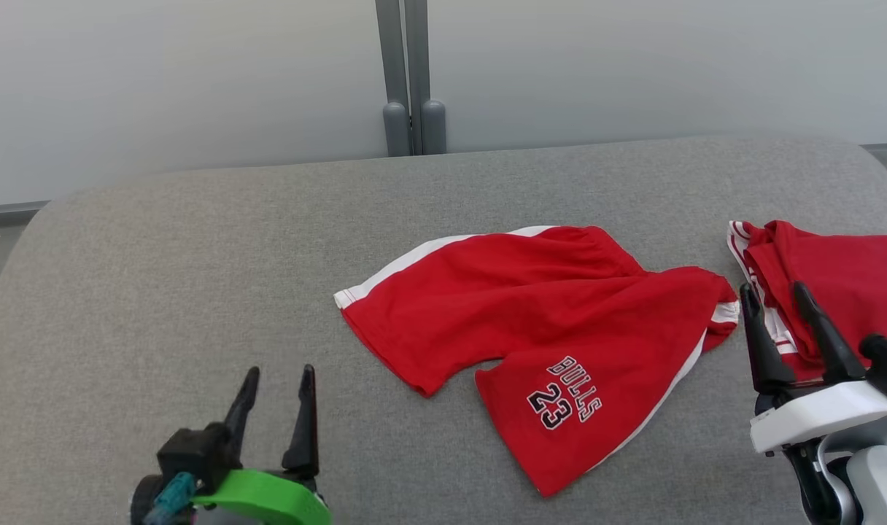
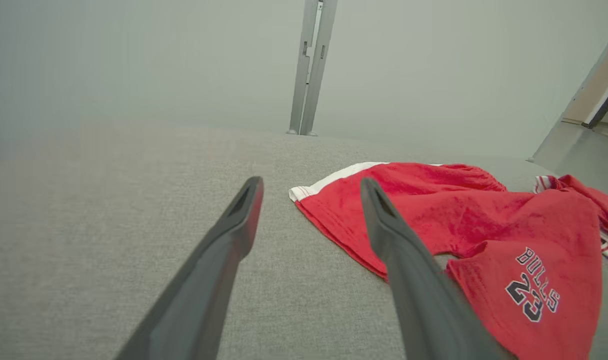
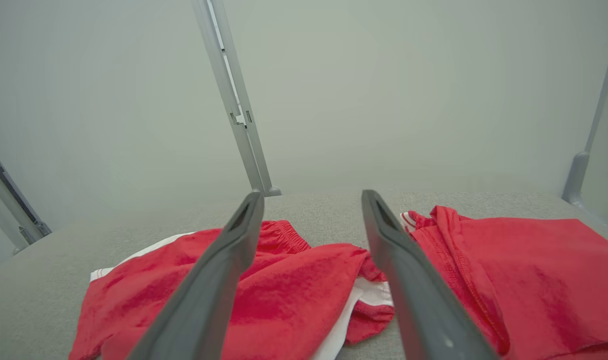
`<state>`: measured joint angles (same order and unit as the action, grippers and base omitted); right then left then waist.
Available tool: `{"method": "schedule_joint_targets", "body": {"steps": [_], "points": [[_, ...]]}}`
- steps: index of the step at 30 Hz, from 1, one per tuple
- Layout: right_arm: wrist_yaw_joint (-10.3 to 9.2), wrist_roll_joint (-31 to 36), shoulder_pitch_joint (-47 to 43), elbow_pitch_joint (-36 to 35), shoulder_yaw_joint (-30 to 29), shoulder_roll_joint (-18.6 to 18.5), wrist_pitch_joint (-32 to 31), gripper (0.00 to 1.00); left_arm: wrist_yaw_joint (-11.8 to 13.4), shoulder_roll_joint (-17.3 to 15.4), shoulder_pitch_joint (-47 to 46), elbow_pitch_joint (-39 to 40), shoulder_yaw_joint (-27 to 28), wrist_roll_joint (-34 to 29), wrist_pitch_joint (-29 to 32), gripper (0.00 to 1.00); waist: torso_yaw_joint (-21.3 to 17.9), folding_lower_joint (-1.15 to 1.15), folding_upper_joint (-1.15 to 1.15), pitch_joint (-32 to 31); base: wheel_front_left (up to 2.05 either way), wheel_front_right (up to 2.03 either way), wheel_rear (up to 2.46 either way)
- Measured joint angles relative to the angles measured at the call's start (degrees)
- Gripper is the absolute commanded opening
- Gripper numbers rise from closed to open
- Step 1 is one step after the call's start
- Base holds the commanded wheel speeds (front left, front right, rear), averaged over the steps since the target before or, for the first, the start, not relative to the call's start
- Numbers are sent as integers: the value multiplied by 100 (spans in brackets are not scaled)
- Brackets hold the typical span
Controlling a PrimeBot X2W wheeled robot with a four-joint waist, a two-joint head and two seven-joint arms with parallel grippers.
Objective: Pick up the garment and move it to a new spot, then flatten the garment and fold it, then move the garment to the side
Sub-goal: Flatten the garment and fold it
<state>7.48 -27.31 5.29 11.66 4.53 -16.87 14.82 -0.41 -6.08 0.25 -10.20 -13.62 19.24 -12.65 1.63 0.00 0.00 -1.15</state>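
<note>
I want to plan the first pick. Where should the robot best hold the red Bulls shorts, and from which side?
Probably the white-striped hem corner of the shorts, approached from the robot's left by the open left gripper: that corner lies flat, free and nearest to it, while the waist end looks bunched.

Lab-like test booth: grey padded table, plain partition panels.
</note>
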Motion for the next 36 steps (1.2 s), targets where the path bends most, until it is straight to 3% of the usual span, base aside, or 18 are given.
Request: {"method": "schedule_joint_targets", "body": {"steps": [7,16,25,32,33,35,36], "points": [[0,119,40,-221,-232,-13,-16,100,-414,159,-484,-202,-726,428,1456,100,-193,0,0,162,0,0,0],[0,166,231,-330,-358,-13,-60,100,-510,311,-969,-817,-1415,1421,2858,100,-638,0,0,428,0,0,0],[0,160,397,-277,-283,0,-32,100,-153,326,-1555,-1599,-1886,2235,3229,100,-1141,0,0,755,0,0,0],[0,180,452,-231,-248,7,-9,100,-57,335,-1905,-1968,-2091,2580,2958,97,-1393,0,0,955,0,0,0],[0,185,452,-226,-254,7,-9,100,-52,338,-1945,-1996,-2105,2585,2861,46,-1405,0,0,976,0,0,0],[0,191,448,-212,-289,5,-7,100,-32,339,-2006,-2042,-2097,2608,2706,0,-1395,0,0,988,0,0,0],[0,201,445,-211,-308,4,-1,100,-34,339,-2022,-2075,-2097,2608,2663,0,-1376,0,0,986,0,0,0]]}}
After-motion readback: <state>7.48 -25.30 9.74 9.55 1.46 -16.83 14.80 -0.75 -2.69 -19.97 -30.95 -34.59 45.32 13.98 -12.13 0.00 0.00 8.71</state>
